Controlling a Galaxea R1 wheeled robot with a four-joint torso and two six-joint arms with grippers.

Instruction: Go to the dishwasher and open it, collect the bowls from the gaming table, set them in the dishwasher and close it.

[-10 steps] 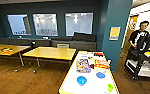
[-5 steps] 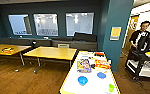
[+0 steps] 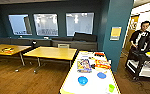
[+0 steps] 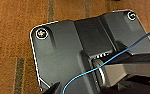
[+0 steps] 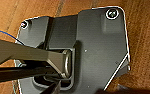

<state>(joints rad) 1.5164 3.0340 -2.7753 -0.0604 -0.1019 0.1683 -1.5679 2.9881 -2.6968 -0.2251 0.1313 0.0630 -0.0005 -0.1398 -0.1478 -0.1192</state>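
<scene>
The gaming table [image 3: 91, 86], long and narrow with a white top and yellow edge, stands just ahead and slightly right in the head view. On its near part sits a bright blue bowl [image 3: 82, 80], and a small green bowl [image 3: 111, 87] stands by the near right edge. The dishwasher is out of view. Both wrist views look down past the robot's own dark plate onto wooden floor [image 4: 11, 37].
A flat blue disc [image 3: 101, 75], a picture book [image 3: 84, 65] and red-orange packs [image 3: 102, 65] lie further along the table. Two yellow-topped tables [image 3: 51, 53] stand to the left. A teal pillar [image 3: 116, 32] rises behind. A person [image 3: 141, 37] stands at a cart [image 3: 143, 62] on the right.
</scene>
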